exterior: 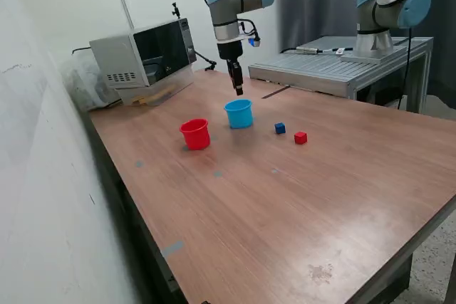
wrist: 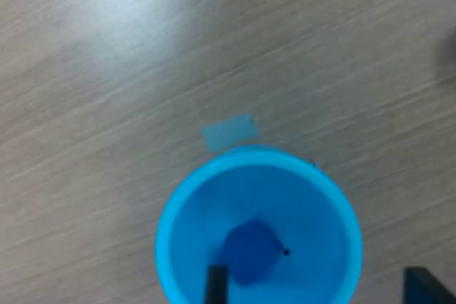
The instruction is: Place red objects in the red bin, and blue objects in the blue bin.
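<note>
in the exterior view we see the gripper [exterior: 238, 91] hanging just above the blue cup [exterior: 239, 114], with the red cup [exterior: 195, 134] near it toward the exterior view's left. on the wooden surface [exterior: 299, 204], toward the exterior view's right of the blue cup, a blue cube [exterior: 280, 128] and a red cube [exterior: 301, 137] sit close together but apart. from here the jaws look narrow and we see nothing between them, though they are too small to be sure.

in the wrist view we look straight down into the blue cup [wrist: 258, 226], where a second blue cube [wrist: 249, 250] lies on the bottom. two dark fingertips [wrist: 215, 284] stand well apart at the frame's edge, touching nothing, so we judge the jaws open and empty.

we judge the cubes light, stiff and smooth, best pinched across two opposite flat faces; the cups seem light and easy to tip.
</note>
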